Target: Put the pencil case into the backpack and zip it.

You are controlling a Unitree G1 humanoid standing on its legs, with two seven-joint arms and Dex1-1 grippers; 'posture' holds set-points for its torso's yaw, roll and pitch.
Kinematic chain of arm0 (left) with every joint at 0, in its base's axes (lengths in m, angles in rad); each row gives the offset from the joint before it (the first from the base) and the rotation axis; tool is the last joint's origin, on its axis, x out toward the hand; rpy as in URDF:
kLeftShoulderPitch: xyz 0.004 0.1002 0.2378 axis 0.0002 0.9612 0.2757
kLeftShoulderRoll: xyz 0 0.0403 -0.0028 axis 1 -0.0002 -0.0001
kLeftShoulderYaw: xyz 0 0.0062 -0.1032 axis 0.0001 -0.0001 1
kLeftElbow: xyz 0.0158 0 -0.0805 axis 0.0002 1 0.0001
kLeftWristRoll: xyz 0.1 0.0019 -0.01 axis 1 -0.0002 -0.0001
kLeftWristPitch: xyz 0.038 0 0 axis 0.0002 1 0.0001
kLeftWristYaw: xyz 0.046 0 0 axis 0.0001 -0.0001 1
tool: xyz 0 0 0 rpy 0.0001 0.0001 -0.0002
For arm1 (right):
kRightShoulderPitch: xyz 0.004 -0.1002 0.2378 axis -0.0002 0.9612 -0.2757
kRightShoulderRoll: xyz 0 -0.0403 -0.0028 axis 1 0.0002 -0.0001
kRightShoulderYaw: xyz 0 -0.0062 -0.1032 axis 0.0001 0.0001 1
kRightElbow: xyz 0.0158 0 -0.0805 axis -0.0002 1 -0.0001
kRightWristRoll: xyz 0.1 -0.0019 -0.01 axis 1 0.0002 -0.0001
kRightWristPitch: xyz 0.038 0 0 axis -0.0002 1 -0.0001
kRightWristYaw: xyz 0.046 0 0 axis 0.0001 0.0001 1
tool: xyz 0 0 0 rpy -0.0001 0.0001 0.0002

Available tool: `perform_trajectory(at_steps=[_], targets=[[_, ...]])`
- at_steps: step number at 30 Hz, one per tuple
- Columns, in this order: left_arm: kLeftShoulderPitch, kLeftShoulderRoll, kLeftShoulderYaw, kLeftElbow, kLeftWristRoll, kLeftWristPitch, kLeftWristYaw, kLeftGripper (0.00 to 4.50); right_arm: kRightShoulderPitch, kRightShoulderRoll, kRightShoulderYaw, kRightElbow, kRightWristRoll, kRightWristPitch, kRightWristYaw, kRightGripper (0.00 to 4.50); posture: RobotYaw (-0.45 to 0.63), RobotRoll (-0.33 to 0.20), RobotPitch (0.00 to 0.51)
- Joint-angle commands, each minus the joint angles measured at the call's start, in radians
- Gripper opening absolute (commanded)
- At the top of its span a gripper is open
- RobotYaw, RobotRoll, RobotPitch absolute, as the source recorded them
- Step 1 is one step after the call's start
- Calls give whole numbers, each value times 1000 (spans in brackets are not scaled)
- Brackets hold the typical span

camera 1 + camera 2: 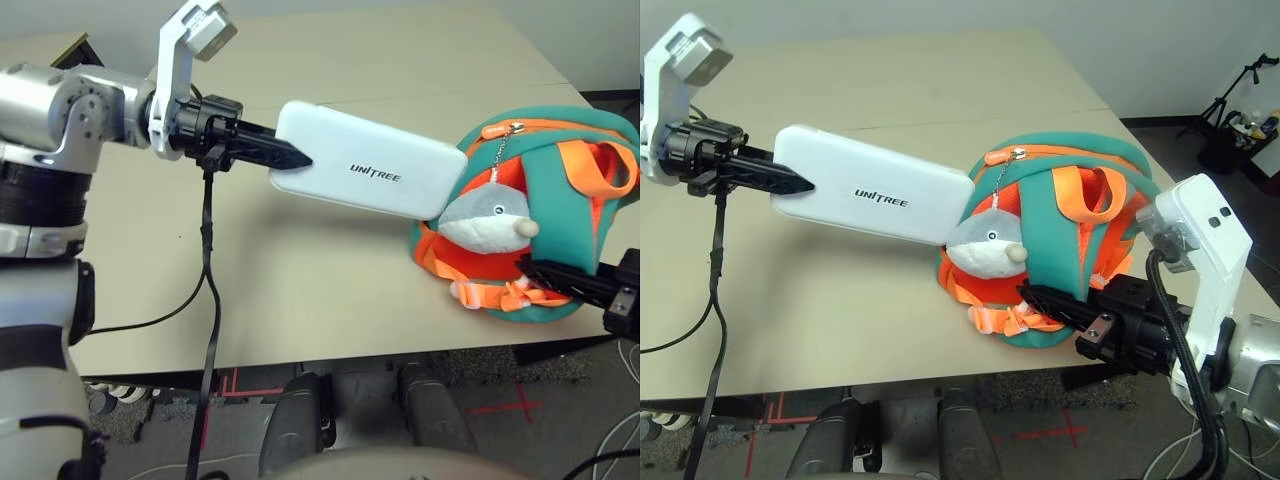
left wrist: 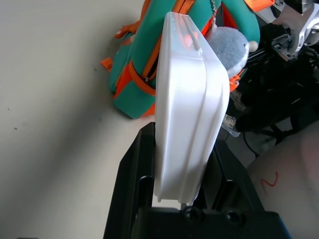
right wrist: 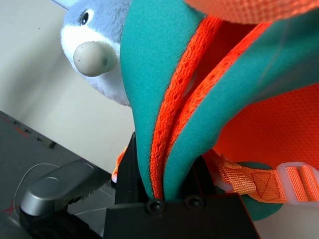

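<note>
White pencil case (image 1: 368, 160) in left tool (image 1: 262, 147), beside teal-orange backpack (image 1: 575, 215), contents unclear.

A white case (image 2: 187, 109) stood on edge, gripped between the two black fingers of the robot's left gripper (image 2: 184, 149), one on each broad side. Beyond it lay a teal backpack (image 2: 134, 92) with orange trim, partly hidden by the case, on a pale table (image 2: 55, 109). A grey plush toy (image 2: 228, 49) hung from a chain (image 2: 214, 14) just beside the case's far end. A red mark (image 2: 269, 180) showed on a pale rounded surface (image 2: 294, 174).
</note>
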Motion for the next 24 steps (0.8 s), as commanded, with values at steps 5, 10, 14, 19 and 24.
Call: perform_trajectory(at_steps=[5,10,14,19,24], targets=[[-91,-72,-63,117,142,-160,-75,1331,-4,15,21,-38,20,-16,-21,243,-254,0,100],[-165,-123,-75,195,191,-220,-106,1331,-3,20,29,-46,23,-26,-31,243,-256,0,101],[-186,-147,-88,204,180,-241,-106,1330,-6,23,43,-51,18,-37,-37,243,-264,0,100],[-177,-142,-121,122,106,-203,-106,1330,-12,21,55,-50,13,-46,-41,243,-266,0,100],[-151,-140,-132,37,52,-158,-106,1330,-21,22,70,-44,1,-48,-37,243,-258,0,100]])
